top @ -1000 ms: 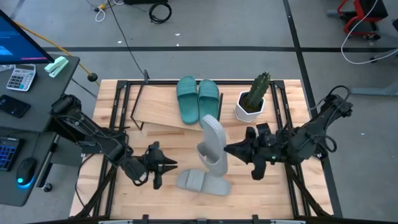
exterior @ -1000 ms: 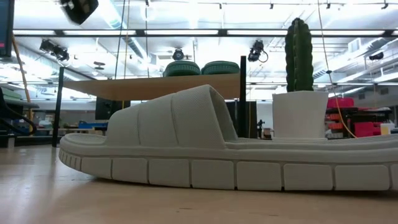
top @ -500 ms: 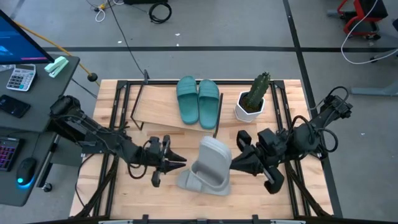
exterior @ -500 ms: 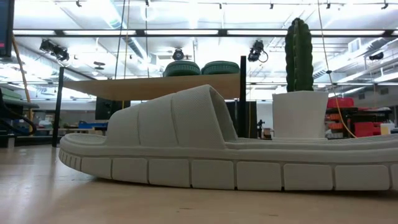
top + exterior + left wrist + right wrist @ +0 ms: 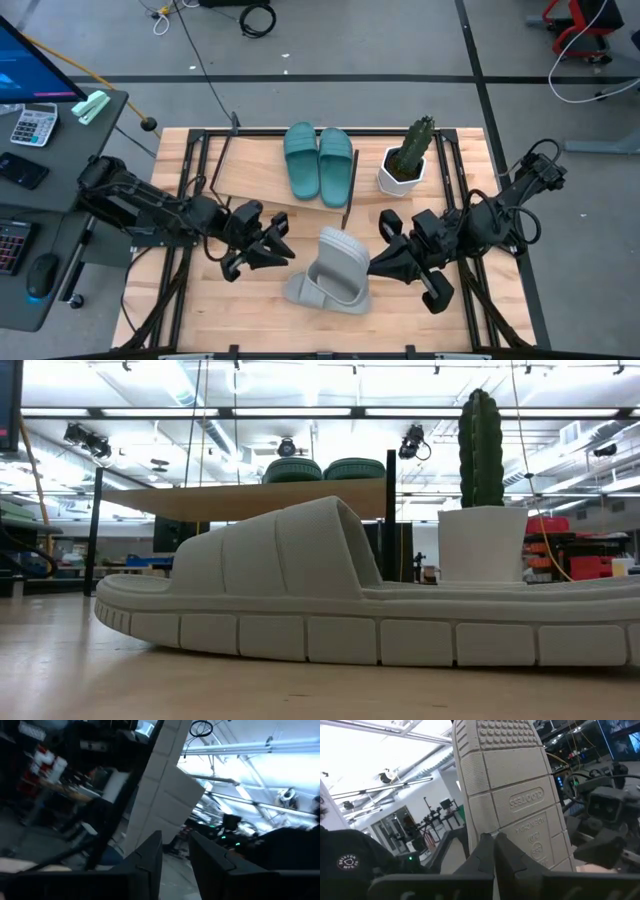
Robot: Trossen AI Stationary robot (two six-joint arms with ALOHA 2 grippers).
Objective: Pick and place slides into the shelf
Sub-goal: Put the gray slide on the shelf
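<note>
Since the earlier frame the left hand (image 5: 283,248) has drawn back from the grey slides and lifted toward the shelf's front edge; the right hand (image 5: 372,267) has kept its place with the raised grey slide (image 5: 338,262).

Right hand: fingers pressed onto the edge of the raised slide, which stands tilted, ribbed sole facing the right arm; the right wrist view shows the sole (image 5: 507,790) filling the frame above the closed fingertips (image 5: 492,851).

Left hand: fingers spread with a narrow gap, holding nothing, just left of the raised slide and apart from it.

Second grey slide (image 5: 320,295) lies flat on the counter (image 5: 210,310), beneath and well clear of the raised one. In the low view it spans the foreground (image 5: 330,600).

Two teal slides (image 5: 319,160) sit side by side on the shelf (image 5: 250,180), toes toward the far edge.

A potted cactus (image 5: 408,155) stands right of the shelf.
</note>
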